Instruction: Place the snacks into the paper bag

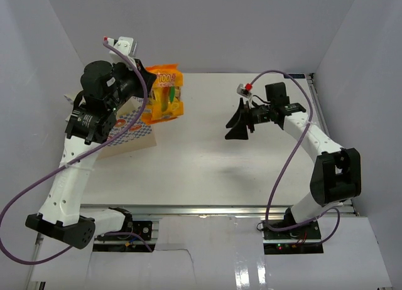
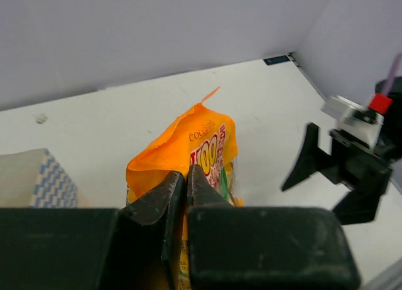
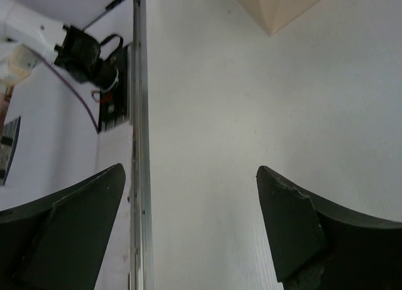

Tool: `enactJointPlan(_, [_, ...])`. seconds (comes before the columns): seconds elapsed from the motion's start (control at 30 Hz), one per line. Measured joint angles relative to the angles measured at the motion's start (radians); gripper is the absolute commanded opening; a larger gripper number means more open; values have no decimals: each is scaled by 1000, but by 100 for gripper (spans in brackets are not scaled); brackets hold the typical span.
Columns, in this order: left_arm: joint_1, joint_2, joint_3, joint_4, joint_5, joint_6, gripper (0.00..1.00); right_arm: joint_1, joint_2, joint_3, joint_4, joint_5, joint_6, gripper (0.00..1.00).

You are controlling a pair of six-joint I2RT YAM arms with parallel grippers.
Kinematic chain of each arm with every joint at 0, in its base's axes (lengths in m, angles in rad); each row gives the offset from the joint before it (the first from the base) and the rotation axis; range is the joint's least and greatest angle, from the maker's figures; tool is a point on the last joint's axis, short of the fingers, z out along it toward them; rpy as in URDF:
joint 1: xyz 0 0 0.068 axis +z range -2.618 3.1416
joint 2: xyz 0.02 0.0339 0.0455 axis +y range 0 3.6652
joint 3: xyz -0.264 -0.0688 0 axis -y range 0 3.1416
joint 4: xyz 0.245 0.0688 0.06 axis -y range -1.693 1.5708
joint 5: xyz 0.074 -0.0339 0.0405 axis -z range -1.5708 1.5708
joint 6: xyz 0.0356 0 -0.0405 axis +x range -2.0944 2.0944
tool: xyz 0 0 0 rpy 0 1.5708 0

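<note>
- Left gripper (image 2: 187,179) is pressed together on the orange pouch (image 2: 196,142), pinching its upper left edge. In the wrist view the crinkled top flares up past the fingertips.
- From overhead the pouch sits in the upper left of the frame, just right of the left arm's wrist.
- Paper bag (image 1: 133,135) is on the bench (image 1: 207,164) at mid-left, partly tucked under the left arm, with blue checker showing. The pouch is just above and right of it.
- Right gripper (image 1: 234,119) is right of centre, fingers spread wide with nothing between them and bare bench below.
- The two grippers are well apart.
</note>
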Motion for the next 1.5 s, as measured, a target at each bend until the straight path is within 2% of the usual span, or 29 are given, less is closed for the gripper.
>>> enactJointPlan(0.03, [-1,-2,-18,10,28,-19,0,34,5,-2,112,28,133,98])
enactJointPlan(0.07, [-2,-2,-32,16,55,-38,0,64,10,-2,228,60,249,90])
enactJointPlan(0.17, [-2,0,-64,36,117,-85,0,155,34,25,524,153,516,90])
enactJointPlan(0.4, [-1,-8,-170,135,194,-164,0,273,148,179,980,226,906,90])
enactJointPlan(0.5, [6,-8,-206,153,208,-184,0,307,203,190,1089,275,1024,91])
enactJointPlan(0.67, [5,-8,-220,151,232,-197,0,368,312,269,1112,369,1092,100])
enactJointPlan(0.73, [6,-8,-220,145,238,-197,0,380,334,271,1117,388,1106,92])
enactJointPlan(0.87, [10,-8,-229,158,254,-208,0,378,348,264,1136,385,1108,85])
enactJointPlan(1.07, [10,-11,-300,229,299,-254,0,359,322,197,1162,336,1064,89])
enactJointPlan(1.13, [10,-11,-327,248,315,-274,0,359,301,166,1158,329,1054,94])
enactJointPlan(1.5, [10,-11,-402,363,396,-355,0,359,174,51,1155,296,1025,96])
